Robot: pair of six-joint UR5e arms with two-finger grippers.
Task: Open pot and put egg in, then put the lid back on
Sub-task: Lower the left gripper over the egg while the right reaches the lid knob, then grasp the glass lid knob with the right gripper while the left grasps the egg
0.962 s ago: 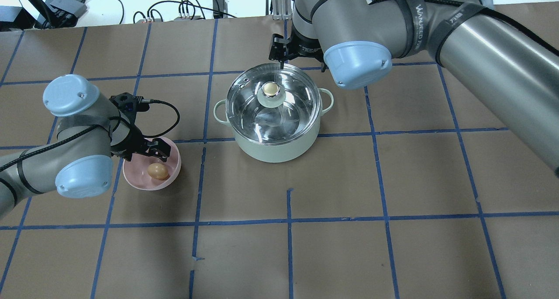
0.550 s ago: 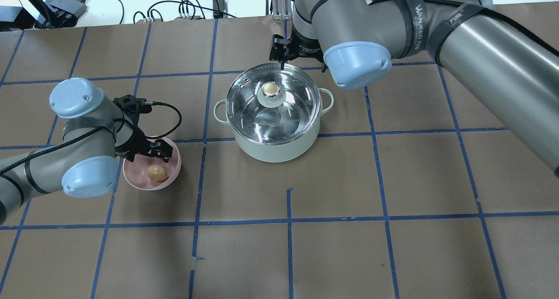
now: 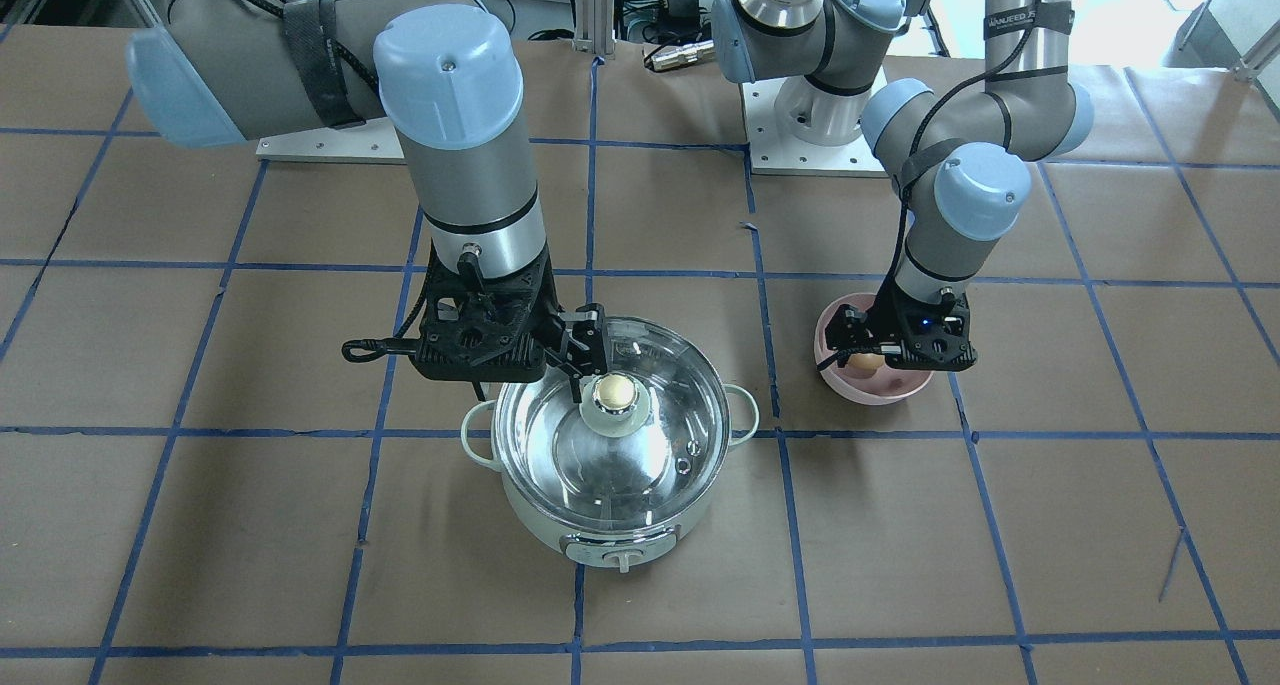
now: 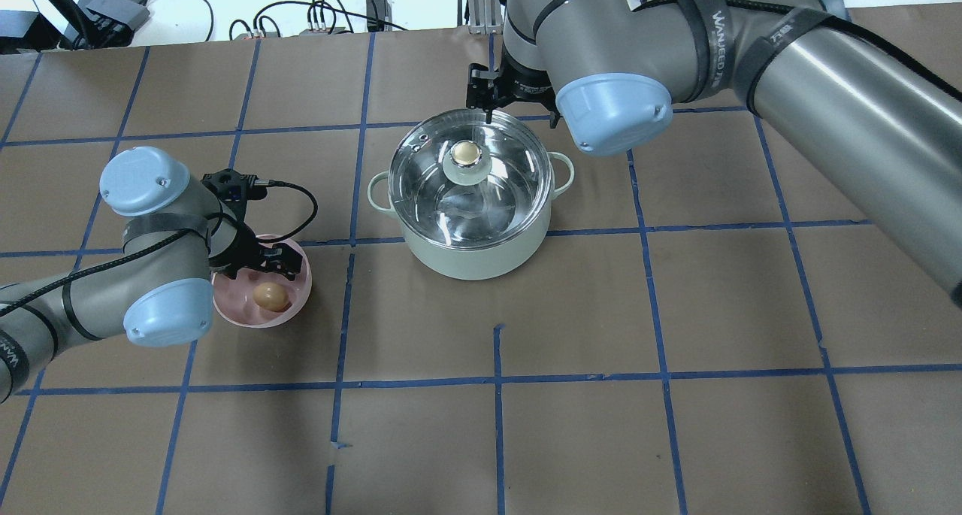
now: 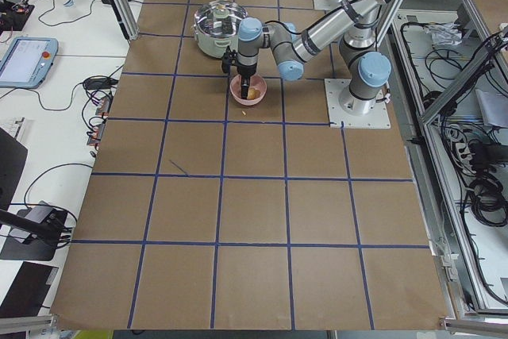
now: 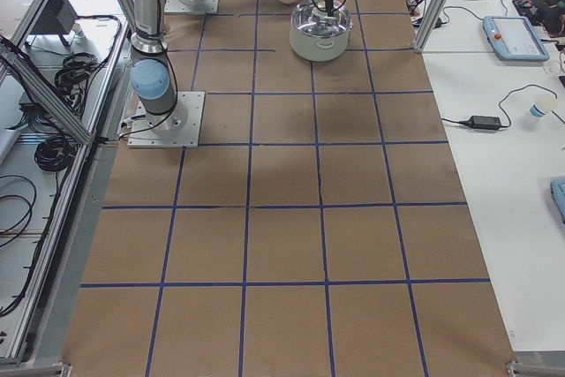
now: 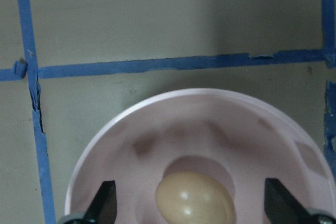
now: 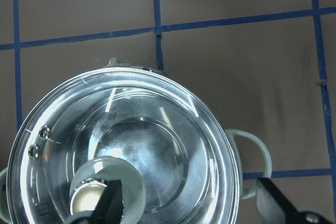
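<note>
The mint-green pot (image 4: 473, 255) stands mid-table with the glass lid (image 4: 481, 192) on it and the lid's shiny knob (image 4: 467, 154) on top. The brown egg (image 4: 270, 295) lies in a pink bowl (image 4: 301, 293) to the pot's left. My left gripper (image 4: 264, 263) is open just above the bowl; in the left wrist view its fingers (image 7: 105, 205) straddle the egg (image 7: 194, 200). My right gripper (image 4: 488, 105) is open over the pot's lid. In the right wrist view one finger (image 8: 113, 200) overlaps the knob (image 8: 89, 198), and the knob sits off-centre between the jaws.
The table is brown paper with a blue tape grid (image 4: 496, 383). Cables and power boxes (image 4: 113, 7) lie beyond the far edge. In the front-facing view the pot's control knob (image 3: 618, 560) faces away from the robot bases (image 3: 820, 115).
My left arm has come down a little toward the pink bowl, with its gripper staying open over the egg. The right gripper has barely shifted above the lid. Pot, lid and egg have not moved.
</note>
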